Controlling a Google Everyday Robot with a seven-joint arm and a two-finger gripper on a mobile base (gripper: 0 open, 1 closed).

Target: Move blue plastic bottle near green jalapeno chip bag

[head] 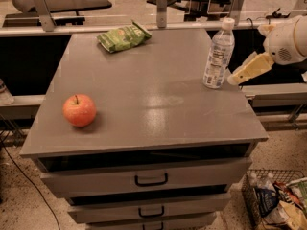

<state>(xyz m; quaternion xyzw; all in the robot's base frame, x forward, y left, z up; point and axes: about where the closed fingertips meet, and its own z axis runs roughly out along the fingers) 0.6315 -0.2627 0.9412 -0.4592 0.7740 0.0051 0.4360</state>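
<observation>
**Worktop**: grey, flat top of a cabinet. It is the reference for every entry below.

**Drawers**: a stack under the worktop's near edge, each with a dark handle. The top one stands slightly out.

**Arm**: white rounded wrist housing, beyond the worktop's right edge as seen and above its level.

**Basket**: wire, on the floor off the worktop's near right corner, holding packets.

**Bag**: green and crinkled, lying flat at the worktop's far edge, left of its middle.

**Bottle**: clear with a white cap and label. It stands upright on the worktop's right side towards the far edge, well apart from the bag.

**Claw**: pale yellow, slanting down from the wrist over the worktop's right edge at the point where the bottle stands. Its tip is a little right of the bottle, level with its upper middle. Contact cannot be told, but the claw is apart. It holds nothing.

**Apple**: red-orange, on the worktop's near left part. It has no role in the task.

**Step in hand**: judged to be the approach, since the bottle is not yet gripped.

**Next move**: the claw should straddle the bottle's body low down and close without tipping it. It should then carry the bottle across the worktop leftward and set it down upright beside the bag, not on it.
</observation>
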